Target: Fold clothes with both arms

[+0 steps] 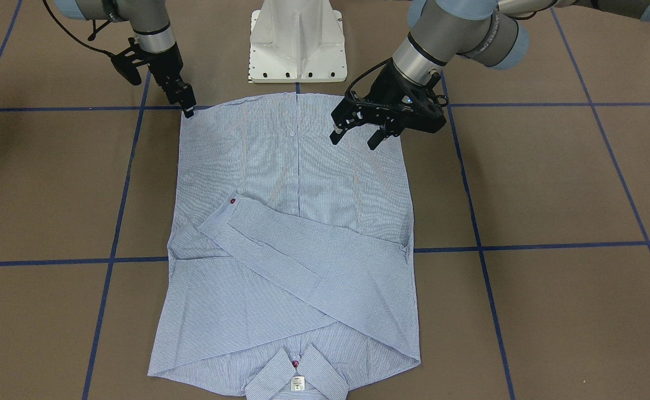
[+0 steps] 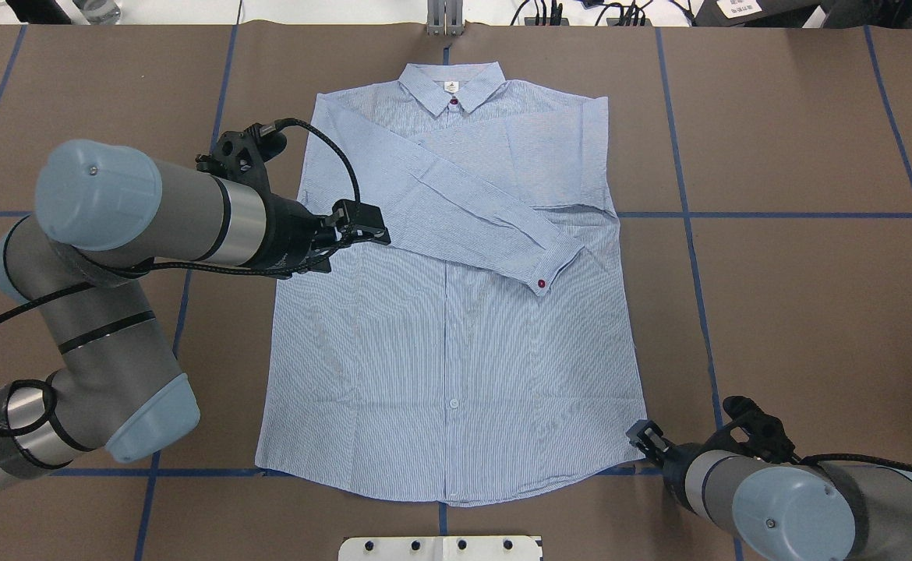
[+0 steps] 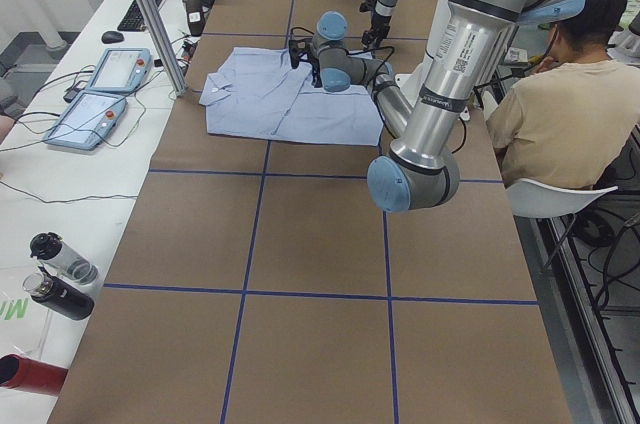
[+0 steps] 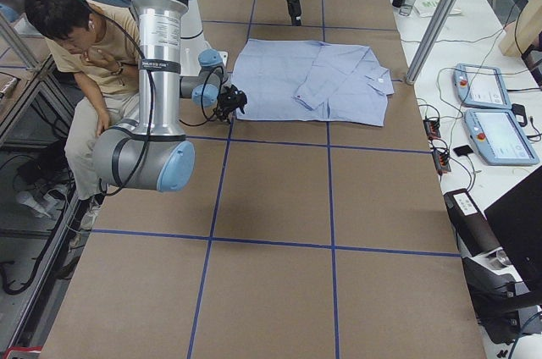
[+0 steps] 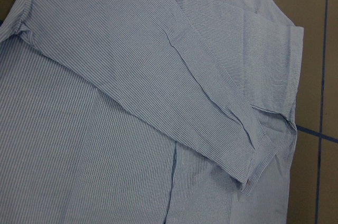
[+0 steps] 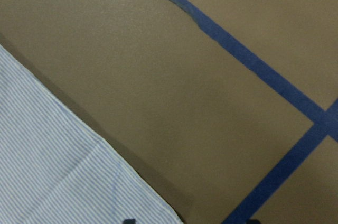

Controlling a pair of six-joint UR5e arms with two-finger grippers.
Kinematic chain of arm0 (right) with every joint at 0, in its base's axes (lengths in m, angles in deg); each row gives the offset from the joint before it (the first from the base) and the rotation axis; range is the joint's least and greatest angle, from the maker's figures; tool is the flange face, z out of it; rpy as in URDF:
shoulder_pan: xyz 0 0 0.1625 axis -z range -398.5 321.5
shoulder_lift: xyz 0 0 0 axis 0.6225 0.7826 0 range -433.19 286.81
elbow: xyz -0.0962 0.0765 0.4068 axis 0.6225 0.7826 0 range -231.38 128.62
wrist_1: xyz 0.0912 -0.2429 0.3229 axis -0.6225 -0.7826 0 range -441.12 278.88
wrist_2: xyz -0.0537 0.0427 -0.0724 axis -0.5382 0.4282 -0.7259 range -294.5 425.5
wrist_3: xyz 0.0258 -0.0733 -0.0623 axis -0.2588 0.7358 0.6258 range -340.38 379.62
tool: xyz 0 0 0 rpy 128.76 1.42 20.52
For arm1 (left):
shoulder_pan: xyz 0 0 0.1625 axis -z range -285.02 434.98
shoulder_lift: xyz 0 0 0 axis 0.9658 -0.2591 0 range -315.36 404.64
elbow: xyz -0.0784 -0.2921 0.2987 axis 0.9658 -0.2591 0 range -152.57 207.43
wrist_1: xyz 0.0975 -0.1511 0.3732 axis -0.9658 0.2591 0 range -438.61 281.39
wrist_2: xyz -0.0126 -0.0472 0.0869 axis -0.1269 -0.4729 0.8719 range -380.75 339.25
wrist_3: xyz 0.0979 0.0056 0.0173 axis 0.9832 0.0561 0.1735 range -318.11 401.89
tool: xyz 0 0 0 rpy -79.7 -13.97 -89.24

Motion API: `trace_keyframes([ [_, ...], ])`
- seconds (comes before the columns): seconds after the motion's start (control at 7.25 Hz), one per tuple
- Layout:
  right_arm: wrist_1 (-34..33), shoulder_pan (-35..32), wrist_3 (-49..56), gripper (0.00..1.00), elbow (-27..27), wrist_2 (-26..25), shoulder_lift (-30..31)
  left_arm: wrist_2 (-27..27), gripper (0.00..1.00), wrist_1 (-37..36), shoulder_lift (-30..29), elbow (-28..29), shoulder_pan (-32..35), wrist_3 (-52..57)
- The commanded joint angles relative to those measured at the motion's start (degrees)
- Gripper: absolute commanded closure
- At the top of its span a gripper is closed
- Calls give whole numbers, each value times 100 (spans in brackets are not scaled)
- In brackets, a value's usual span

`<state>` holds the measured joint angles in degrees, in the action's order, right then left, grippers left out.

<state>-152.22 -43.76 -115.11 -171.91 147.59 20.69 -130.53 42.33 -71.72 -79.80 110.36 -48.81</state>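
The shirt (image 1: 303,183) lies flat and face up on the brown table (image 1: 553,183), straight out in front of the white pedestal (image 1: 297,41). Its long axis runs directly away from the pedestal. The hem (image 1: 280,98) is at the end just beside the pedestal, and the collar (image 1: 272,383) with its white neck label (image 1: 297,383) points to the far end. Both sleeves are folded in over the chest. The upper sleeve (image 1: 314,244) starts at the shoulder on the robot's left and slants back toward the pedestal, ending in a cuff (image 1: 222,216) with a red button (image 1: 232,201) on the robot's right half of the shirt. The left gripper (image 1: 353,141) hangs above the shirt on the pedestal's side of that sleeve, over the robot's left half, with its two fingers spread apart and nothing between them. The right gripper (image 1: 189,113) stands at the hem corner on the pedestal's other side, its tips pointing down at the edge of the cloth. The right wrist view shows that corner beside bare table and blue tape lines (image 6: 253,71). Two dark fingertips at the bottom edge of that view sit well apart and hold nothing.
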Motion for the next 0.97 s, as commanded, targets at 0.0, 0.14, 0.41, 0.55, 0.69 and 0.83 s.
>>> trace_keyframes([
  [0.0, 0, 16, -18, 30, 4, 9, -46, 0, 2, 9, 0, 0, -5, 0],
  [0.14, 0, 25, -18, 33, 4, 9, -46, 0, 2, 0, 0, 0, 4, 0],
  [0.41, 0, 16, -18, 34, 83, 26, -55, 0, 2, 0, 0, 0, 4, 0],
  [0.55, 0, 16, -18, 34, 92, 27, -55, 0, 1, 0, 0, 0, -5, 0],
  [0.69, 0, 16, -18, 53, 74, 35, -63, 0, 2, 0, 0, 0, -5, 0],
  [0.83, 0, -2, -18, 97, 48, 53, -81, 0, 1, 0, 0, 0, 4, 0],
])
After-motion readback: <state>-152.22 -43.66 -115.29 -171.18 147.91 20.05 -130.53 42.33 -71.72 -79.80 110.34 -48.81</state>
